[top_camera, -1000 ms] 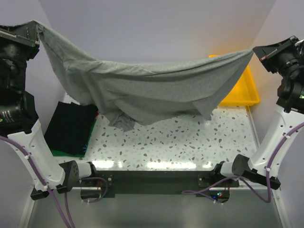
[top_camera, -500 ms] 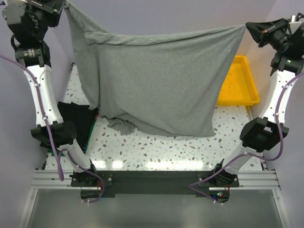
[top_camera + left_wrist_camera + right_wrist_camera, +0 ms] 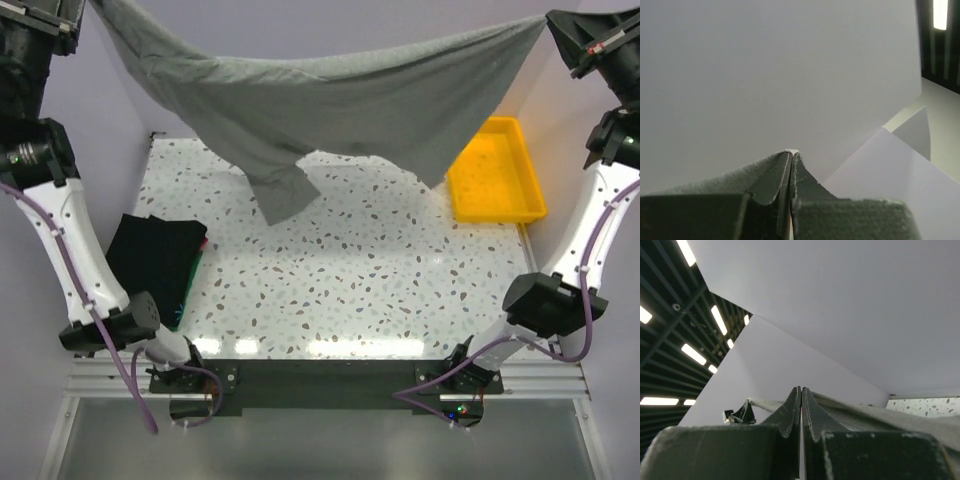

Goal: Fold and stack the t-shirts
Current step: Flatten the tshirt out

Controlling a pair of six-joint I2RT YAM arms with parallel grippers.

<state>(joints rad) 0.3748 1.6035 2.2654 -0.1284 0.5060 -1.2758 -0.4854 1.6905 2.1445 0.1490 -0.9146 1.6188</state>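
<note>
The heather-grey t-shirt (image 3: 330, 100) hangs stretched high above the table between both grippers, sagging in the middle, with a sleeve (image 3: 280, 190) dangling clear of the tabletop. My left gripper (image 3: 82, 12) is shut on its left corner at the top left; the wrist view shows grey cloth (image 3: 715, 182) draped over the closed fingers (image 3: 791, 156). My right gripper (image 3: 553, 24) is shut on the right corner at the top right; the cloth (image 3: 880, 415) runs past its closed fingers (image 3: 801, 392). A folded black shirt (image 3: 155, 255) lies on a green one (image 3: 185, 295) at the left.
A yellow plastic tray (image 3: 497, 170) sits at the back right of the speckled table (image 3: 380, 270). White walls enclose the back and both sides. The arm bases (image 3: 320, 375) stand along the near edge.
Both grippers have risen and spread, lifting the grey shirt fully off the table. It hung as a flat sheet half a second ago and now sags in a band.
</note>
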